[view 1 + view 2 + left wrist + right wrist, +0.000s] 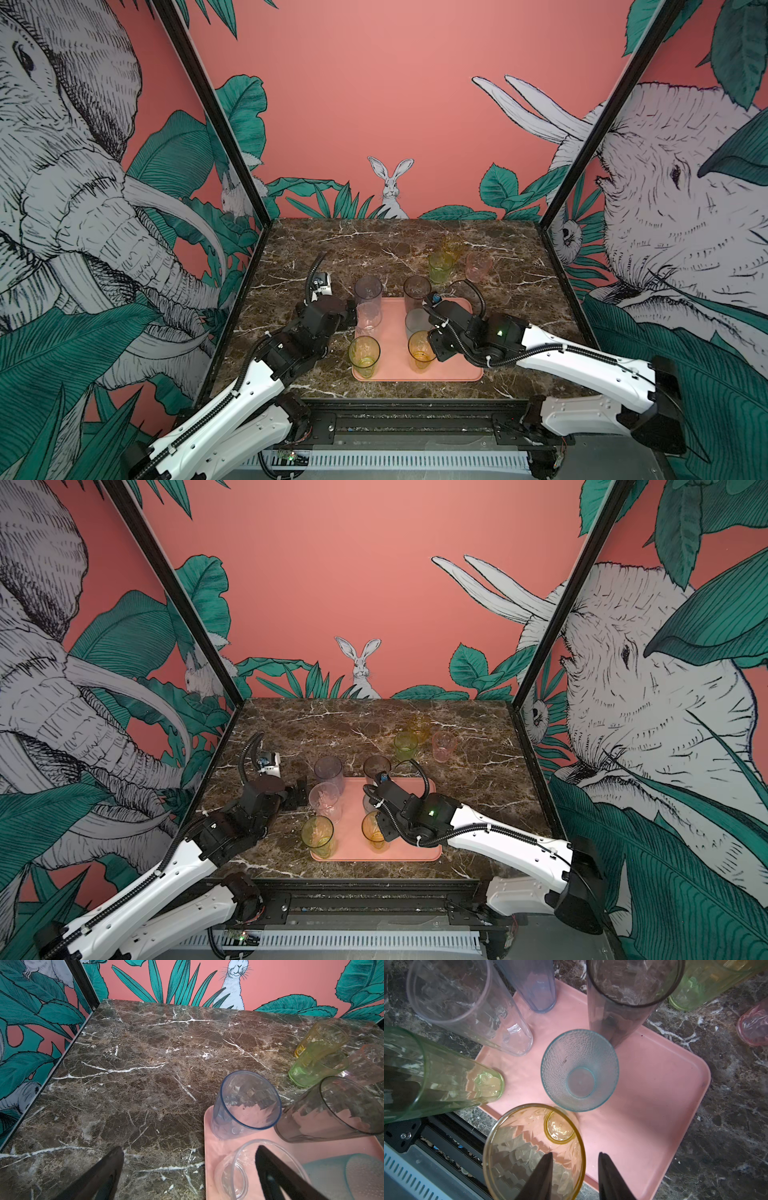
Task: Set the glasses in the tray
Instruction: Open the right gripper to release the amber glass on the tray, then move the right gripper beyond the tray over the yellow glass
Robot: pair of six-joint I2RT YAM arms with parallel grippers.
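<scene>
- Right gripper [575, 1155] fingers parted astride amber glass [529, 1147] rim, on tray [654, 1095]: release step, judged.
- Left gripper [189, 1148] fingers wide, empty.
- Next: rise clear; fetch pink glass [478, 266].

You are seeing six tumblers [368, 318] crowding the left and middle of the tray [654, 1095], leaving only narrow gaps, while its right strip is lying bare. Far right, three more tumblers [440, 268] are clustering; the rest of the far marble table [353, 245] is lying open.
</scene>
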